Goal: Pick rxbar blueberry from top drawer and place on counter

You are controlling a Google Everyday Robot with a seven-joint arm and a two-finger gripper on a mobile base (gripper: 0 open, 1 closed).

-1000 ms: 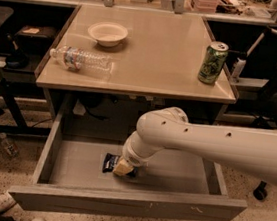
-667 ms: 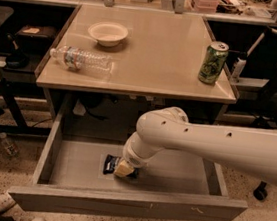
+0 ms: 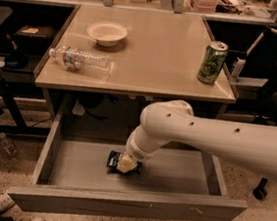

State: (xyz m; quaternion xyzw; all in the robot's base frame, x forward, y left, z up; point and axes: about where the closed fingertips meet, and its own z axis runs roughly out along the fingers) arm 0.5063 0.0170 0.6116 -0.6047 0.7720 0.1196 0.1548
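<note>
The top drawer (image 3: 85,174) is pulled open below the counter (image 3: 150,58). The rxbar blueberry (image 3: 114,159), a small dark navy wrapper, is held in my gripper just above the drawer bottom near the middle. My white arm reaches in from the right and down into the drawer. My gripper (image 3: 127,164) is right on top of the bar, covering its right part.
On the counter lie a clear plastic bottle (image 3: 82,59) on its side at the left, a white bowl (image 3: 107,32) at the back, and a green can (image 3: 212,62) upright at the right edge. A small bottle (image 3: 6,144) lies on the floor at the left.
</note>
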